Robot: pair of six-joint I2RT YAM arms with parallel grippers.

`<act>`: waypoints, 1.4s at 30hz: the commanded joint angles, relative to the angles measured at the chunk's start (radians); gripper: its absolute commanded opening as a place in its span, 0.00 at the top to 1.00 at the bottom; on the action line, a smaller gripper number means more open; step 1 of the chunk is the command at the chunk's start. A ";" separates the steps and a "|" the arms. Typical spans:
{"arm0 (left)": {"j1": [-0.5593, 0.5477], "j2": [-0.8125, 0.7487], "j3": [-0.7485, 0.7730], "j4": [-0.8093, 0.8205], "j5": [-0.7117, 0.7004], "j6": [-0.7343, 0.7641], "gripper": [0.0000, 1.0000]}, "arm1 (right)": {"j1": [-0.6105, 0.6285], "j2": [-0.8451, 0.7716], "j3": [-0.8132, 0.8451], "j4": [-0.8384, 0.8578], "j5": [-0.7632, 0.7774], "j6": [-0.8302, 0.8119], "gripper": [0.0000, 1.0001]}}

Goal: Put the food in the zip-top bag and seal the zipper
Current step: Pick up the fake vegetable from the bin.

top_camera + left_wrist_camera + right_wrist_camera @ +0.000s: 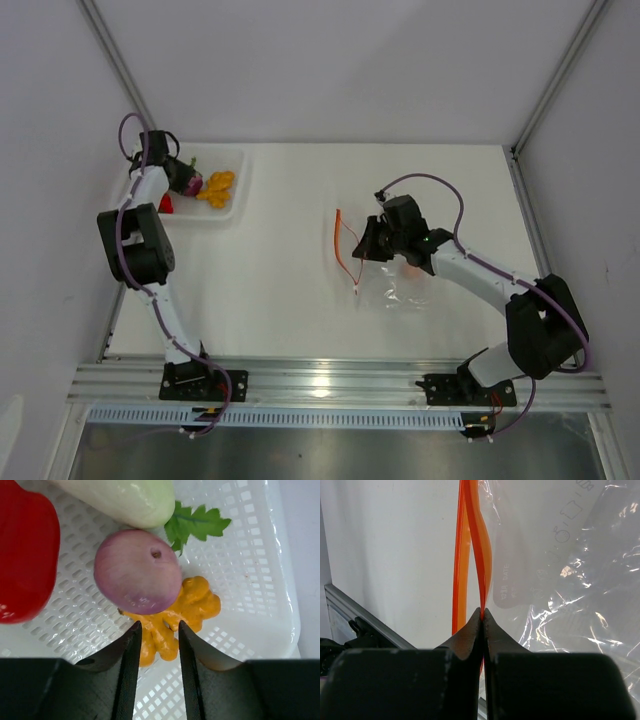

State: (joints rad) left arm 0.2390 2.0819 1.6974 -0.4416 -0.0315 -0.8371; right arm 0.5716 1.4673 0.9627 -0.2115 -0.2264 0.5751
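The food lies in a white slotted basket point(250, 580): a red piece point(25, 555), a white one point(125, 500) with a green leaf point(197, 524), a purple round one point(137, 570) and a lobed orange-yellow one point(195, 605). My left gripper point(159, 626) is low over the basket, its jaws apart, and a lobe of the orange-yellow piece reaches just between the tips. The clear zip-top bag point(395, 285) lies mid-table. My right gripper point(483, 611) is shut on its orange-red zipper point(480, 555), holding one lip up so the mouth gapes.
The basket point(236, 160) sits at the table's far left corner, close to the left wall. Aluminium frame posts rise at the back corners. A metal rail point(330, 380) carrying both arm bases runs along the near edge.
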 commanded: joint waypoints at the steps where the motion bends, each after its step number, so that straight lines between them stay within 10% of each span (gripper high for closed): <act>1: 0.006 -0.036 -0.009 0.070 0.024 -0.004 0.61 | -0.003 0.021 -0.004 0.027 -0.007 -0.009 1.00; 9: 0.011 0.027 0.159 -0.088 -0.037 -0.006 0.26 | -0.004 0.027 -0.004 0.034 -0.011 -0.008 1.00; 42: 0.020 0.213 0.292 -0.207 -0.093 -0.217 0.22 | -0.009 0.042 -0.009 0.031 -0.014 -0.017 1.00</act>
State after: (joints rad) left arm 0.2516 2.2868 1.9545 -0.6540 -0.1204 -1.0313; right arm 0.5690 1.5002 0.9520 -0.2039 -0.2344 0.5747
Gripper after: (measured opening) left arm 0.784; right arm 0.006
